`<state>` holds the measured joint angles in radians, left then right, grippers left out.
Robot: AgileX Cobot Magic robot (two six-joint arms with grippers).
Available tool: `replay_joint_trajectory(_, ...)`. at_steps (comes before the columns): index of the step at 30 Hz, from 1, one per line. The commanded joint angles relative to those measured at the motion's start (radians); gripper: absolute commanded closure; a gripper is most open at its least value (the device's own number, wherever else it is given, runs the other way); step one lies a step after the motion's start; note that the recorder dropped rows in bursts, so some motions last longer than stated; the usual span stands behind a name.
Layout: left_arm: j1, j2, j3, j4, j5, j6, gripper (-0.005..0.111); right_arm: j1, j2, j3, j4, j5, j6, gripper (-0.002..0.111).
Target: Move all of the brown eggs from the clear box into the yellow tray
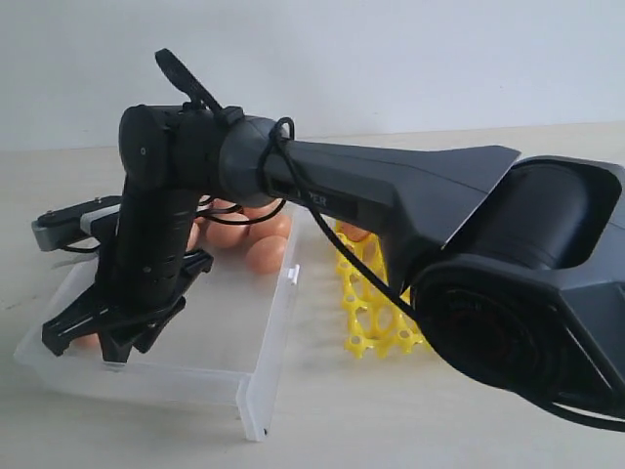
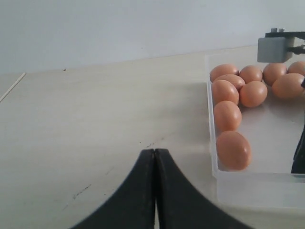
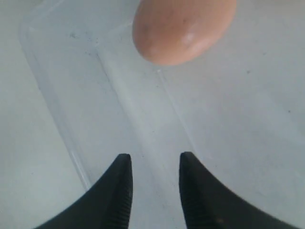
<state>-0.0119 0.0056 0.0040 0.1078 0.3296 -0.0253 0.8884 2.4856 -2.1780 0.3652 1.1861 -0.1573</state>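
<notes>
From outside, my right gripper (image 1: pixel 88 342) hangs in the clear box (image 1: pixel 264 342), where most brown eggs (image 1: pixel 264 254) lie; the yellow tray (image 1: pixel 376 313) shows perhaps one. Left wrist view: my left gripper (image 2: pixel 155 157) is pressed together over the counter (image 2: pixel 95 119). Right wrist view: spread, empty, one egg (image 3: pixel 183 28) just ahead.

Most of the yellow tray (image 1: pixel 374 315) behind the right arm (image 1: pixel 410 191).

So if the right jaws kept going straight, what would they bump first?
Probably the brown egg just ahead in the clear box, though the box's floor might come first; depth is hard to judge.
</notes>
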Motion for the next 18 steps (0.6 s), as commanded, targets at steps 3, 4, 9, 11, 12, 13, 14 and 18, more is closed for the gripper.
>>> replay_joint_trajectory(3, 0.001, -0.006, -0.004, -0.003, -0.014, -0.004, 0.107, 0.042, -0.073, 0.076, -0.006, 0.035, 0.003, 0.078)
replay_joint_trajectory(4, 0.001, -0.006, -0.004, -0.003, -0.014, -0.004, 0.107, 0.045, -0.092, 0.101, -0.015, 0.035, 0.003, 0.078)
replay_joint_trajectory(9, 0.001, -0.006, -0.004, -0.003, -0.014, -0.004, 0.107, 0.047, -0.201, 0.279, -0.102, 0.035, 0.001, 0.078)
replay_joint_trajectory(11, 0.001, -0.006, -0.004, -0.003, -0.014, -0.004, 0.107, 0.039, -0.240, 0.333, -0.135, 0.035, 0.001, 0.078)
replay_joint_trajectory(12, 0.001, -0.006, -0.004, -0.003, -0.014, -0.004, 0.107, 0.034, -0.252, 0.350, -0.148, 0.035, 0.001, 0.078)
replay_joint_trajectory(13, 0.001, -0.006, -0.004, -0.003, -0.014, -0.004, 0.107, 0.027, -0.264, 0.357, -0.160, 0.005, 0.003, 0.078)
replay_joint_trajectory(14, 0.001, -0.006, -0.004, -0.003, -0.014, -0.004, 0.107, 0.018, -0.272, 0.359, -0.167, -0.049, 0.021, 0.077)
replay_joint_trajectory(18, 0.001, -0.006, -0.004, -0.003, -0.014, -0.004, 0.107, -0.022, -0.287, 0.356, -0.161, -0.232, 0.080, 0.066)
